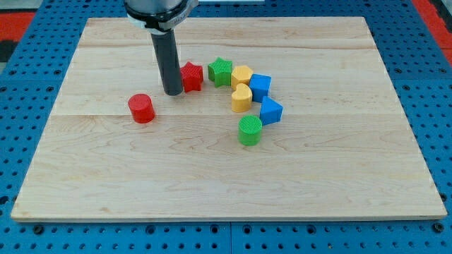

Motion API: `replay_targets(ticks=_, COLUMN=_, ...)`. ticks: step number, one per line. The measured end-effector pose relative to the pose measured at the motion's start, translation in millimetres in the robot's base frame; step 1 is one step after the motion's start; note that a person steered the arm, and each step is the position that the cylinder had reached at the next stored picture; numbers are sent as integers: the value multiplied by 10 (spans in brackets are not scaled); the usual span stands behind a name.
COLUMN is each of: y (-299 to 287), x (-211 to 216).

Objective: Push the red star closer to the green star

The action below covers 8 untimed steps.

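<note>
Here my tip [173, 92] sits against the left side of the red star [191, 76], upper centre of the counter [353, 183], with the green star [220, 71] just right of it. No pincer exists to report. An off-centre shove could spin the red star past, or jostle the yellow block [242, 75].
</note>
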<state>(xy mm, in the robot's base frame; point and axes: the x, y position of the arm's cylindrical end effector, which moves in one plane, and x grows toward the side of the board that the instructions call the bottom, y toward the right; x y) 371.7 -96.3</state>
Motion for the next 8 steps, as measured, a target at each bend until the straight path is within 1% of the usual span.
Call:
replay_targets(ticks=1, y=-115, x=-350)
replay_targets(ticks=3, y=-70, x=-400)
replay_targets(ticks=4, y=201, x=-448)
replay_targets(ticks=5, y=214, x=-448)
replay_targets(ticks=8, y=218, x=-252)
